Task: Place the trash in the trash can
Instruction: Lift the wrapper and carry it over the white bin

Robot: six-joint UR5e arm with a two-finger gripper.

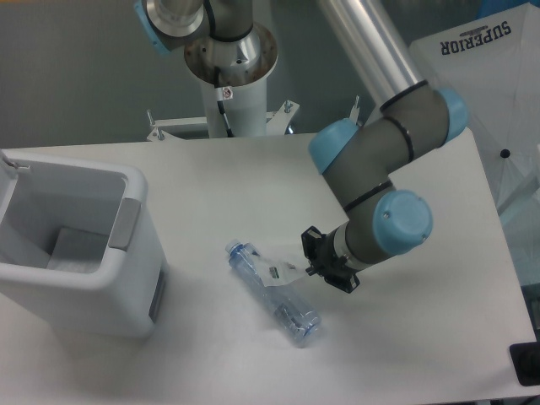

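A crushed clear plastic bottle point(285, 305) lies on the white table near the middle front, its blue cap end point(235, 251) pointing up-left. Across its upper part rests a flat white packet point(277, 270) with a small dark marking. The right tip of the packet runs into my gripper point(311, 268), which reaches in from the right, low over the table. The black jaws look closed on that tip, though the wrist hides most of them. The white boxy trash can point(135, 283) stands at the left with a grey panel point(125, 223) on its rim, well apart from the gripper.
The arm's elbow and blue-capped joints point(403, 221) hang over the table's right half. The robot's base column point(228, 80) rises behind the far edge. A white cover printed SUPERIOR point(481, 76) stands beyond the right edge, and a black object point(525, 363) sits at the front right corner.
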